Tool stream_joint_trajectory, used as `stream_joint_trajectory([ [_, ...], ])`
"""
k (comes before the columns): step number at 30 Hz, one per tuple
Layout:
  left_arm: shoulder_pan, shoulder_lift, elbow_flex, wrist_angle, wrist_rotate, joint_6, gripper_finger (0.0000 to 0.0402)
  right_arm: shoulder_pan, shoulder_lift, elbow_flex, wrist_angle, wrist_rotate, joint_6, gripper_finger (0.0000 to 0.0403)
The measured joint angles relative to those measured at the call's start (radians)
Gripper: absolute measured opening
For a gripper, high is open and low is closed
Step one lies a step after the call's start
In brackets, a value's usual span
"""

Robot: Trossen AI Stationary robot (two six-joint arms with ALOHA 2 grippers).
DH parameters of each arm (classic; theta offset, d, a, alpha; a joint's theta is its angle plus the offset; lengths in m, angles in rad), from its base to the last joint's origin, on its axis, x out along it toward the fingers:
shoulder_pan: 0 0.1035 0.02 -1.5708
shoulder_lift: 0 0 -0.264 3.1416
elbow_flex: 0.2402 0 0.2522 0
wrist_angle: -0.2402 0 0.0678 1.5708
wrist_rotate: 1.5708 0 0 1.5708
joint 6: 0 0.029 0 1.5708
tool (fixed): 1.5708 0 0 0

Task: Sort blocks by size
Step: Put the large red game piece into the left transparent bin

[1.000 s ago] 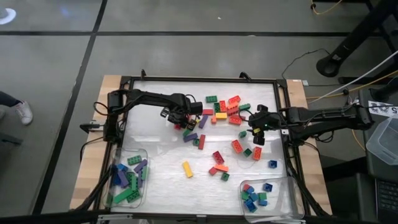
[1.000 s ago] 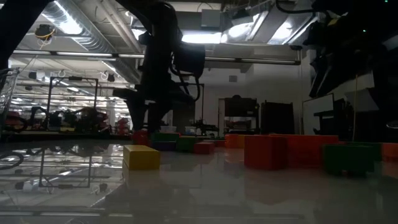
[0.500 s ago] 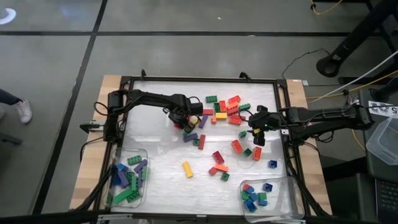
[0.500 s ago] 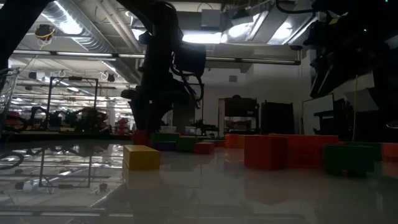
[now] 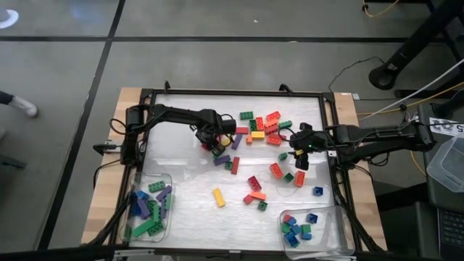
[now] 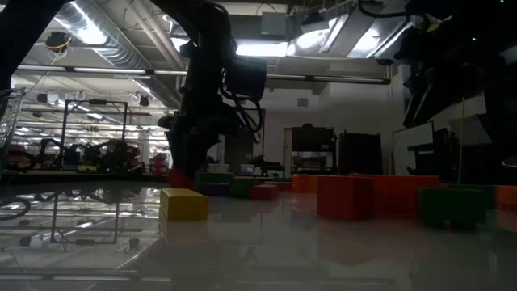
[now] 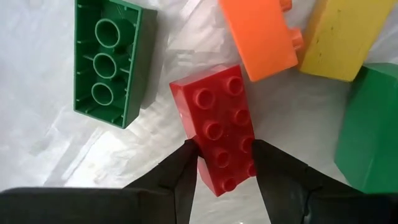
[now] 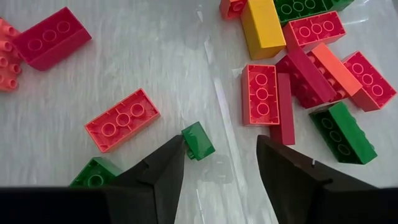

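White tabletop [image 5: 188,181] inside a dark frame carries everything. Two clear plastic trays sit at its near corners: left tray [image 5: 168,180] full of long green, blue and purple bricks, right tray [image 5: 335,214] with small square blue, green and red ones. Loose studded plastic blocks [image 5: 261,129] spread over the centre and toward the far edge, mostly red, orange, green; a lone long yellow brick [image 5: 217,196] lies nearer the near edge, mid-table, also near the front in the low view [image 6: 183,203].

Left arm reaches from the table's left edge to mid-table. Left gripper [image 7: 225,165] is down on the surface, fingers clamped on the sides of a long red eight-stud brick [image 7: 219,124], studs up. Just beside it: long green brick [image 7: 112,59] lying underside up, orange brick [image 7: 261,34], yellow brick [image 7: 339,37].

Right arm comes from the right edge. Right gripper [image 8: 221,163] hovers with fingers apart, holding nothing, over a small green square block [image 8: 198,140] sitting near one fingertip; a long salmon-red brick [image 8: 122,119] lies beside it.
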Motion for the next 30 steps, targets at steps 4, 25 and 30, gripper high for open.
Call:
stream_joint_trajectory([
  [4, 0.001, 0.0, 0.011, -0.016, 0.02, -0.016, 0.0141, 0.0, 0.0, 0.0, 0.0, 0.0, 0.0, 0.02],
  [25, -0.012, -0.011, 0.033, -0.048, 0.215, 0.009, 0.0141, 0.0, 0.0, 0.0, -0.002, 0.0, 0.003, 0.02],
  [30, -0.029, -0.011, 0.031, -0.049, 0.207, 0.013, 0.0141, 0.0, 0.0, 0.0, -0.002, 0.0, 0.003, 0.02],
])
